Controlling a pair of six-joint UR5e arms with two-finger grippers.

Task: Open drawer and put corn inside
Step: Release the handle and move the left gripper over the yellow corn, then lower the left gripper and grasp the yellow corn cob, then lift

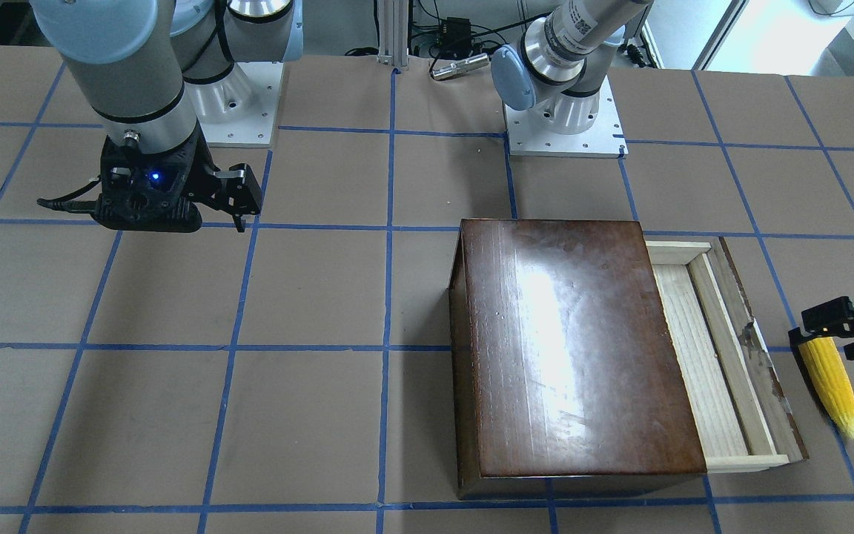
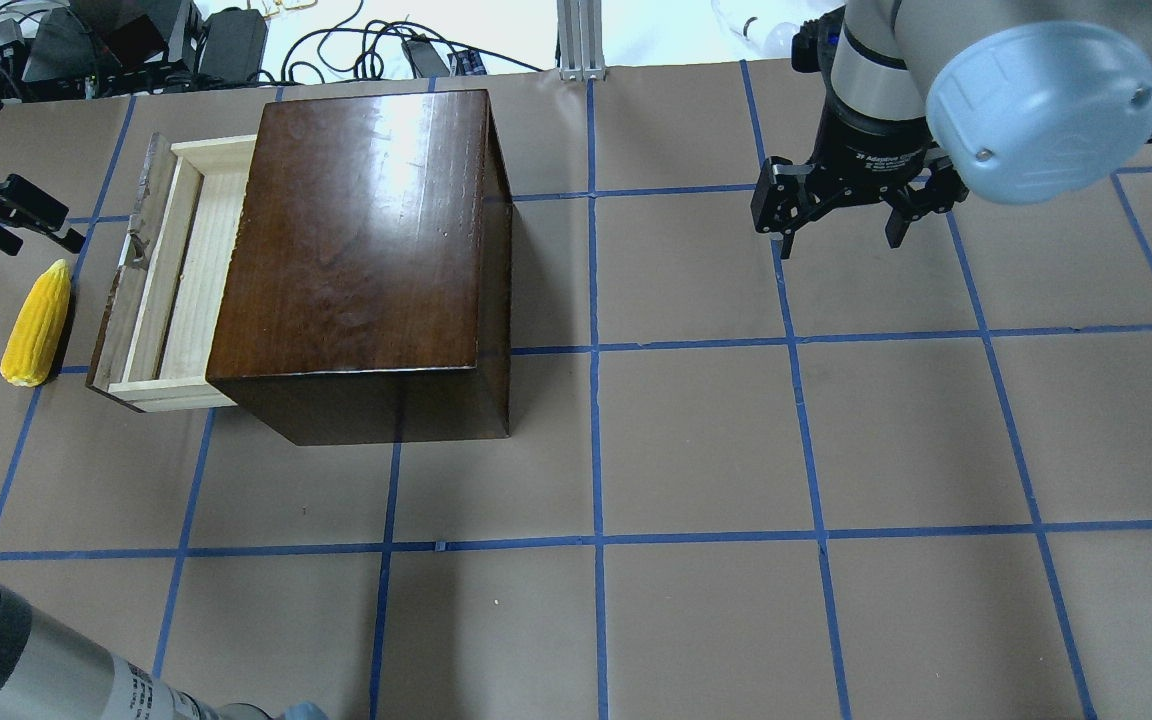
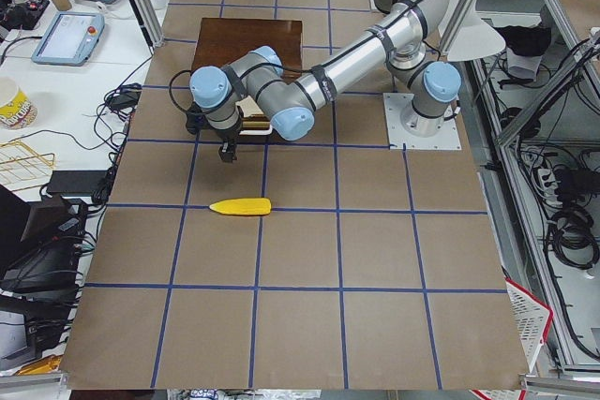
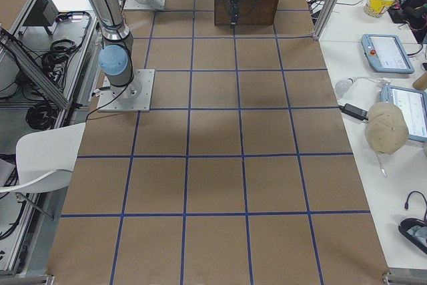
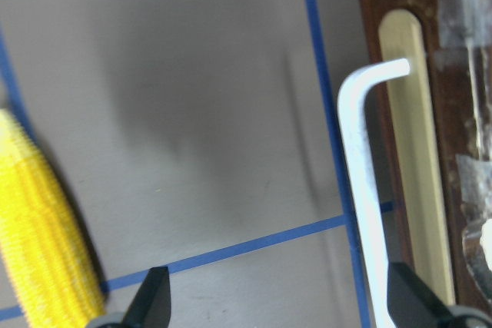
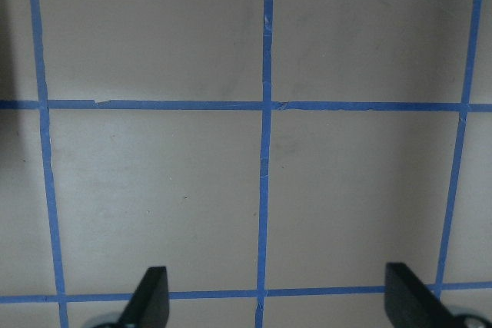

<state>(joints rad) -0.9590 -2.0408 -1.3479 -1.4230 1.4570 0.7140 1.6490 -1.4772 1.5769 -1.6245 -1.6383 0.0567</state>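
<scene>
We see the drawer [image 2: 176,270] standing open and the corn [image 2: 37,322] lying on the surface [image 2: 696,450] beside it. The left hand [image 5: 280,301] hangs released between them; the right hand [image 2: 840,243], also released, is well apart.

**Work Area: Surroundings**

The brown paper-covered table [image 2: 696,440] carries a grid of blue tape lines [image 2: 597,450] across its whole surface.

Overhead view, top centre: a silver aluminium profile post [image 2: 581,40] stands at the far table edge. Black cables [image 2: 356,45] lie to its left.

Left side view, upper left: two grey-and-blue tablet pendants [image 3: 67,37] lie on a white side bench. Below them stand a yellow-printed paper cup [image 3: 11,105] and a gold wire basket [image 3: 23,161].

Right side view: a white moulded chair [image 4: 43,158] sits at lower left. A beige cloth cap [image 4: 385,131] lies at mid right.
</scene>
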